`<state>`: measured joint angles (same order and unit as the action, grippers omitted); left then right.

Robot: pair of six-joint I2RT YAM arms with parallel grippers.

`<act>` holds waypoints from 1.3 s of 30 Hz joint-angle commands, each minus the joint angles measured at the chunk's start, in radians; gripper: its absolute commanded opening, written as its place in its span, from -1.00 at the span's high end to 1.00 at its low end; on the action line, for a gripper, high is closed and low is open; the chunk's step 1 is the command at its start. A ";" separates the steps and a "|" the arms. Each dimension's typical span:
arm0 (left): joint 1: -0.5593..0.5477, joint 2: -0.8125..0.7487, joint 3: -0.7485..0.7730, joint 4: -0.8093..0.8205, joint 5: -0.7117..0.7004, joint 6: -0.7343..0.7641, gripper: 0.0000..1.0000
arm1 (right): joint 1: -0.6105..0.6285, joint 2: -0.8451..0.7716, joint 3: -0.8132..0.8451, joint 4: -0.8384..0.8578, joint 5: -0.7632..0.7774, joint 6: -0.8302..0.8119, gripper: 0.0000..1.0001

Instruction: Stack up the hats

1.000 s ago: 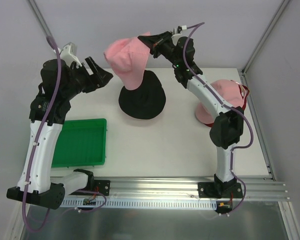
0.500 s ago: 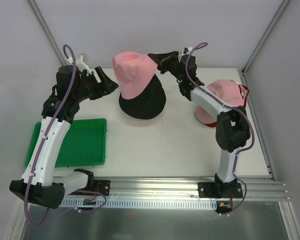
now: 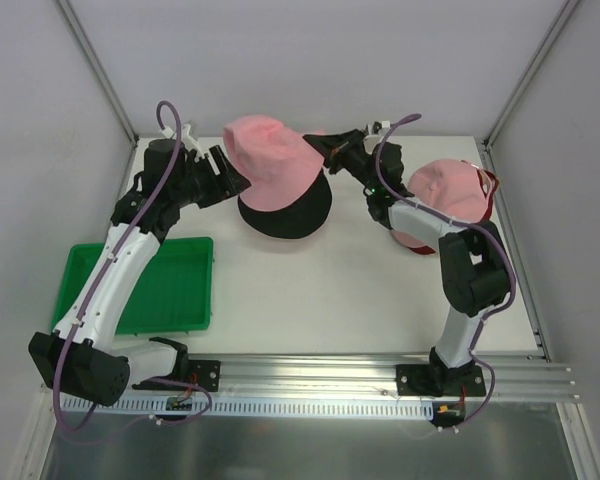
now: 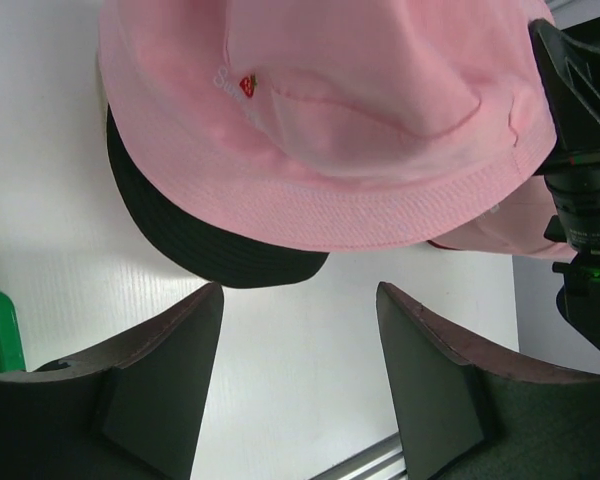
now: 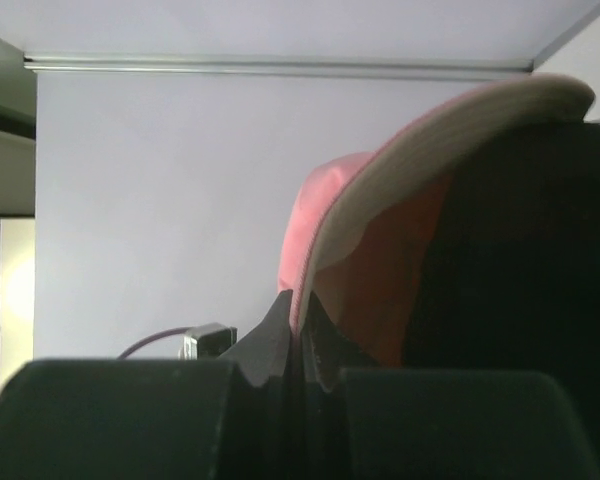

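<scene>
A pink bucket hat [image 3: 272,163] lies over a black bucket hat [image 3: 288,216] at the back middle of the table, the black brim showing beneath it [image 4: 210,245]. My right gripper [image 3: 326,152] is shut on the pink hat's right brim; in the right wrist view the brim [image 5: 380,210] runs up from between the closed fingers [image 5: 302,305]. My left gripper [image 3: 232,181] stands open just left of the stack, with nothing between its fingers [image 4: 300,295] and the pink hat [image 4: 330,110] ahead of them. A pink baseball cap [image 3: 448,187] sits on a red cap [image 3: 490,205] at the right.
A flat green tray [image 3: 152,285] lies at the left near my left arm. The right arm's wrist [image 4: 580,170] shows at the right edge of the left wrist view. White walls close in the back and both sides.
The right gripper has brought the pink bucket hat down from the air onto the black hat. The left gripper has moved right, up to the stack, narrowing slightly.
</scene>
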<state>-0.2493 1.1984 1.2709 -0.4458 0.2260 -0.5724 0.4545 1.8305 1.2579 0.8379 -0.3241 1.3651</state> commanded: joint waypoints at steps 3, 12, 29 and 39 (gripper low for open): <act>-0.018 0.020 -0.047 0.082 -0.025 -0.033 -0.24 | -0.028 -0.062 -0.098 0.193 -0.043 0.043 0.99; -0.019 0.044 -0.056 0.114 -0.027 -0.043 -0.22 | -0.079 -0.066 -0.176 0.194 -0.064 0.035 0.91; -0.021 0.047 -0.054 0.113 -0.030 -0.030 -0.18 | -0.112 -0.094 -0.212 0.121 -0.105 -0.018 0.19; -0.021 0.049 -0.050 0.113 -0.022 -0.029 -0.17 | -0.117 -0.172 -0.210 -0.183 -0.132 -0.195 0.34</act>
<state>-0.2626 1.2461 1.2037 -0.3702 0.2150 -0.5957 0.3454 1.7111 1.0370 0.7444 -0.4320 1.2530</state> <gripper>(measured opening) 0.589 0.348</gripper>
